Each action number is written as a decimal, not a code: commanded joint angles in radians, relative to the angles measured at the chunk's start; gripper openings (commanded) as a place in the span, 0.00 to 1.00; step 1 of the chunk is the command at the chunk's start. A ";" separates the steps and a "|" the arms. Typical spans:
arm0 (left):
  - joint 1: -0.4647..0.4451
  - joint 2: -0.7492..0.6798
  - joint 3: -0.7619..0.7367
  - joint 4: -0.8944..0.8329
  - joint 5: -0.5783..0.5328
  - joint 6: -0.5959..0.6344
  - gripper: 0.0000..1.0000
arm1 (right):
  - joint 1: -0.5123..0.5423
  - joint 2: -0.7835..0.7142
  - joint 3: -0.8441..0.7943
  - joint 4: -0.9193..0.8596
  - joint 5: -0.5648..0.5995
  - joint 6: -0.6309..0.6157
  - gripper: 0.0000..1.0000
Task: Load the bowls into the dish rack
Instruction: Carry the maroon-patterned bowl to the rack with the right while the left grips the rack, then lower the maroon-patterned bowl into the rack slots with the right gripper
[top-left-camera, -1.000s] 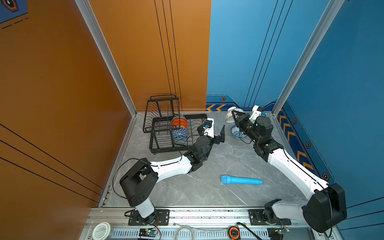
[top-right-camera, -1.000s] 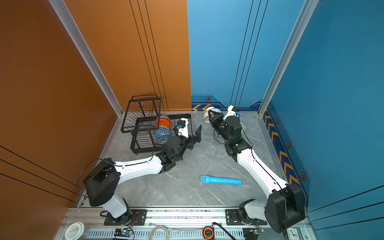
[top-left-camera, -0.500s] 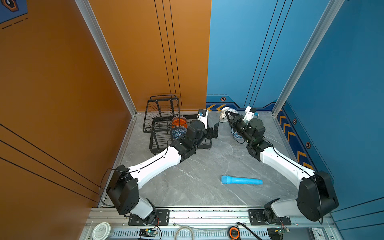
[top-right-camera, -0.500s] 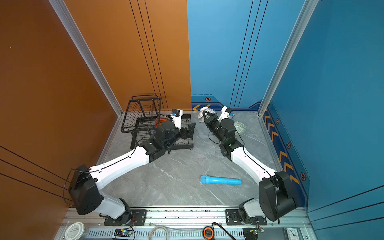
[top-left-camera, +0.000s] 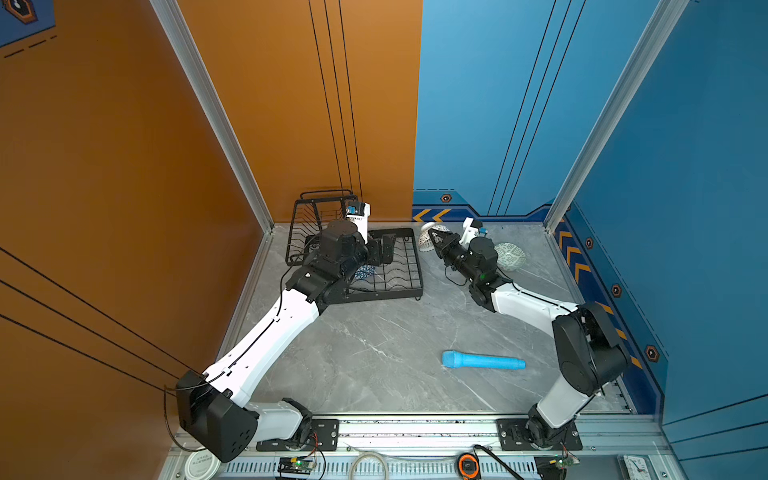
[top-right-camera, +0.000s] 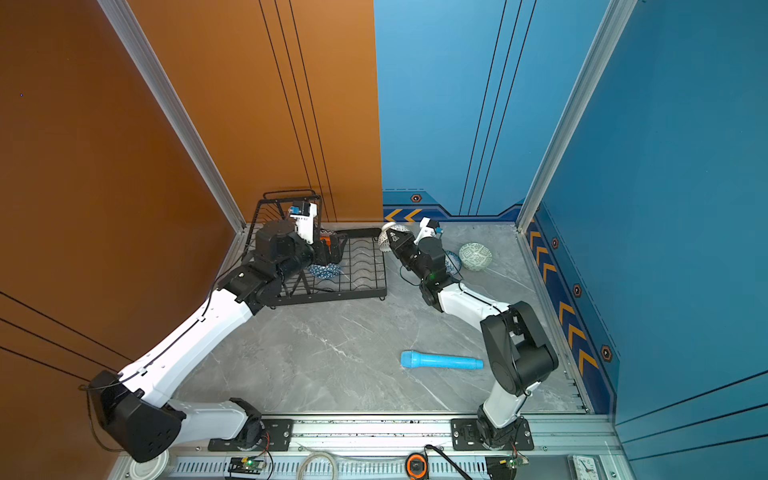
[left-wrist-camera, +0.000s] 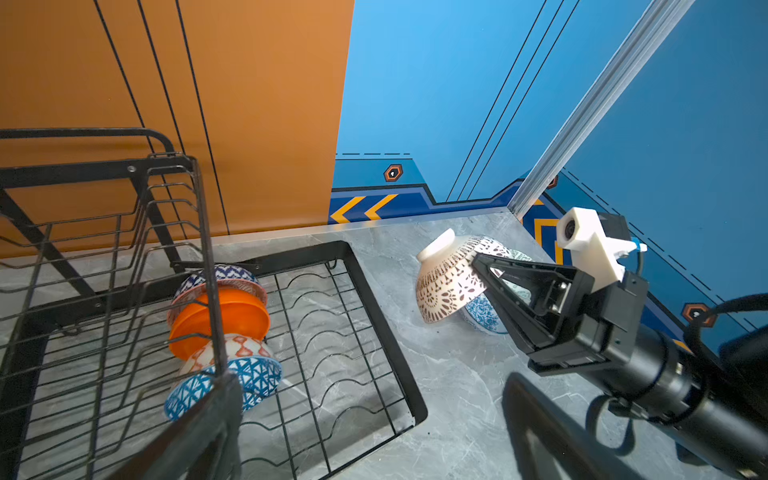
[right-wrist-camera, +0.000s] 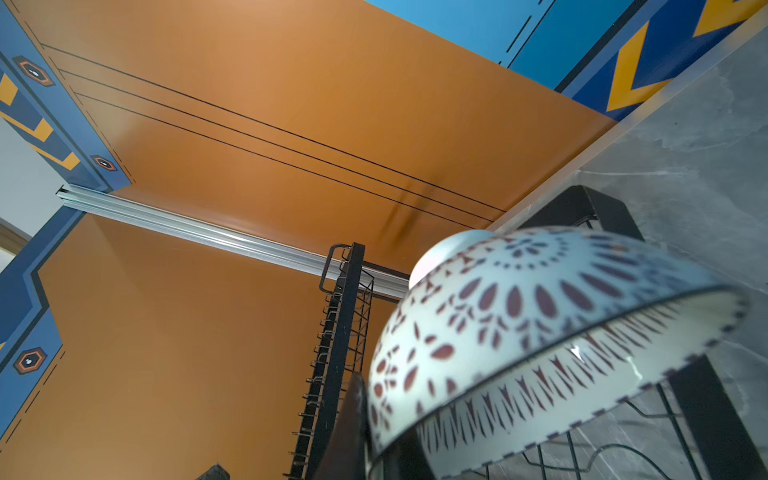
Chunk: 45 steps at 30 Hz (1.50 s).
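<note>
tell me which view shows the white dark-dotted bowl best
The left wrist view: it shows the white dark-dotted bowl nearly whole, tilted, its rim pinched by the right gripper. The right wrist view has it close but blurred and cropped. In both top views it is small, partly behind the gripper.

Grey marble tabletop (top-left-camera: 374, 353), dish rack (top-left-camera: 417, 262), green bowl (top-left-camera: 510, 256), floral bowl (left-wrist-camera: 482, 316), blue cylinder (top-left-camera: 484, 360)

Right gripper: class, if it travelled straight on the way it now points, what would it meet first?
The right gripper, shut on the white dark-dotted bowl, points at the dish rack, at its far corner nearest it; that likely comes first. Height is unclear: passing above it, the orange wall is next.
</note>
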<state>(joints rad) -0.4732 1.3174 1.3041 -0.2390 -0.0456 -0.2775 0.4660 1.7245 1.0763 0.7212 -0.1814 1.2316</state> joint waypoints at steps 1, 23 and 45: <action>0.039 -0.007 0.038 -0.101 0.078 0.028 0.98 | 0.027 0.046 0.097 0.111 -0.024 -0.002 0.00; 0.191 0.068 0.074 0.025 0.243 0.212 0.98 | 0.106 0.487 0.488 0.108 -0.014 0.007 0.00; 0.314 0.093 0.023 0.168 0.365 0.043 0.98 | 0.091 0.670 0.608 0.237 0.077 0.034 0.00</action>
<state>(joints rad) -0.1642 1.4006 1.3327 -0.0925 0.2867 -0.2180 0.5659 2.3890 1.6333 0.8555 -0.1265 1.2587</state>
